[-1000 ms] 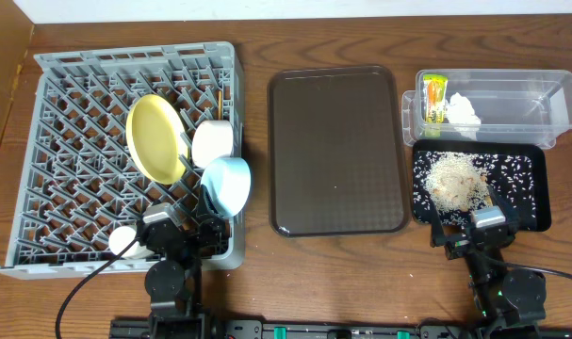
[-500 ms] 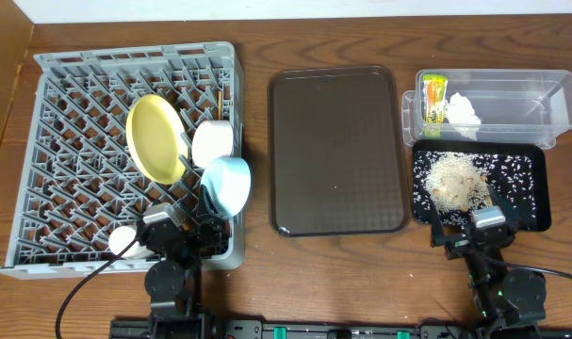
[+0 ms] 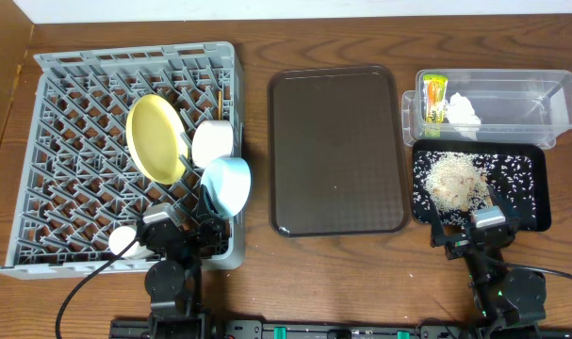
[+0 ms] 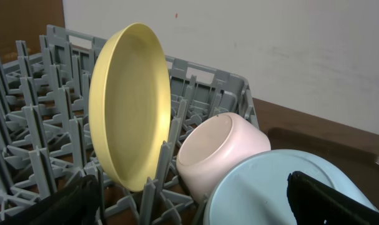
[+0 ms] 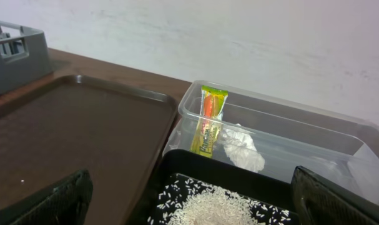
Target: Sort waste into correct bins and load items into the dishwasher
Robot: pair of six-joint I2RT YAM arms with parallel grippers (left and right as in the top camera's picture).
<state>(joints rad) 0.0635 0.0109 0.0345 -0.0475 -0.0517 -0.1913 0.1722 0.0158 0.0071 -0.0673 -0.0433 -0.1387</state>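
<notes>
Nothing shifts: left gripper (image 3: 179,230) and right gripper (image 3: 476,227) stay parked, jaws wide and empty. The rack (image 3: 69,141) looks loaded, so the job is likely done.

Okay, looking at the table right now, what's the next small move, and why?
Probably just stop and hold position: the yellow plate, white bowl, light blue bowl and cup sit in the rack, the wrapper and tissue lie in the clear tub, and the rice is on the black tray.

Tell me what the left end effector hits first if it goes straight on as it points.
Probably the round light blue bowl, just ahead in the grey plastic dish rack; the white bowl sits behind it. Depth is unclear.
</notes>
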